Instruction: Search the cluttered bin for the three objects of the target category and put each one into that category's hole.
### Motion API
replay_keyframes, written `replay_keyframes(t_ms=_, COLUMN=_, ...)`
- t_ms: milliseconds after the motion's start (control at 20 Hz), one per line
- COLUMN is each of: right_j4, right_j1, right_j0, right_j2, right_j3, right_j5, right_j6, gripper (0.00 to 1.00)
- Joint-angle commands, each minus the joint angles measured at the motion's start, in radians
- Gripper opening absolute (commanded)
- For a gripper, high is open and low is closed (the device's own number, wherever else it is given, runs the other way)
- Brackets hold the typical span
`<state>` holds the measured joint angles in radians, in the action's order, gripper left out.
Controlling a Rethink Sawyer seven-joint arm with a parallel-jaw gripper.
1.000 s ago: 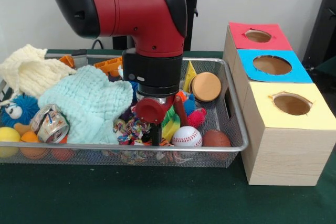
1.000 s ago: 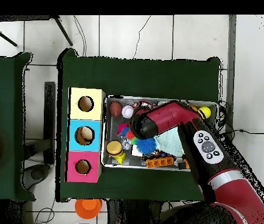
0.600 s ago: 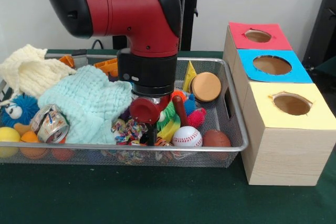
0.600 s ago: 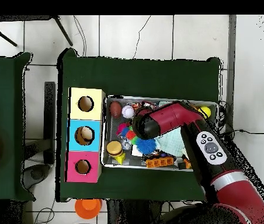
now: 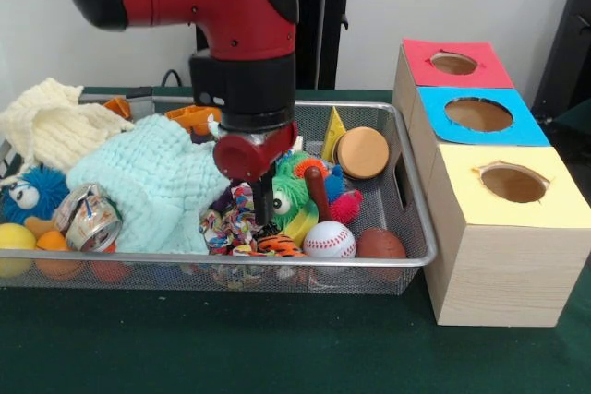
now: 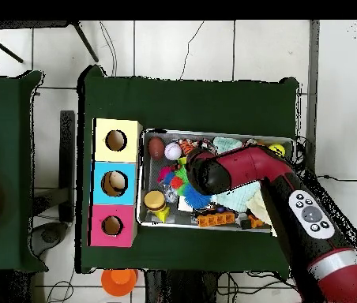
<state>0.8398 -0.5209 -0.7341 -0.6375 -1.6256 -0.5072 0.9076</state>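
Observation:
My gripper (image 5: pixel 264 219) hangs low over the middle of the wire mesh bin (image 5: pixel 411 193), its tip among the toys. A green fuzzy toy with an eye (image 5: pixel 288 193) sits right against it on the right; whether it is held is unclear. A multicoloured rope toy (image 5: pixel 229 225) lies just left of the tip, a baseball (image 5: pixel 329 240) and a brown ball (image 5: pixel 380 244) to the right. Beside the bin stands the wooden box with a red hole (image 5: pixel 453 63), a blue hole (image 5: pixel 478 114) and a yellow hole (image 5: pixel 513 183). From above, the arm's end (image 6: pixel 203 173) covers the gripper.
A pale teal cloth (image 5: pixel 152 182) and a cream cloth (image 5: pixel 48 123) fill the bin's left half, with a blue fuzzy ball (image 5: pixel 30 193), a can (image 5: pixel 89 219) and a lemon (image 5: pixel 14 237). A wooden disc (image 5: pixel 362 152) and a yellow cone (image 5: pixel 332 134) stand at the back right.
The arm has risen and shifted left in the front view. The green toy with the eye now shows more fully beside the gripper.

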Motion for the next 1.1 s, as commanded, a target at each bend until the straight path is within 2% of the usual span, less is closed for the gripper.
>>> replay_keyframes(t_ms=50, right_j4=-0.089, right_j1=-0.132, right_j0=-0.039, right_j2=-0.098, right_j3=-0.178, right_j5=-0.127, right_j6=-0.110, gripper=0.00)
replay_keyframes(t_ms=300, right_j4=-0.130, right_j1=-0.182, right_j0=-0.029, right_j2=-0.104, right_j3=-0.221, right_j5=-0.173, right_j6=-0.105, gripper=0.00)
replay_keyframes(t_ms=400, right_j4=-0.128, right_j1=-0.171, right_j0=-0.005, right_j2=-0.095, right_j3=-0.210, right_j5=-0.168, right_j6=-0.084, gripper=0.00)
replay_keyframes(t_ms=650, right_j4=-0.048, right_j1=-0.092, right_j0=0.089, right_j2=-0.013, right_j3=-0.100, right_j5=-0.096, right_j6=0.005, gripper=0.00)
replay_keyframes(t_ms=900, right_j4=-0.035, right_j1=-0.077, right_j0=0.096, right_j2=0.006, right_j3=-0.062, right_j5=-0.101, right_j6=-0.032, gripper=0.00)
replay_keyframes(t_ms=1100, right_j4=-0.014, right_j1=-0.064, right_j0=0.089, right_j2=0.017, right_j3=-0.057, right_j5=-0.068, right_j6=-0.043, gripper=0.00)
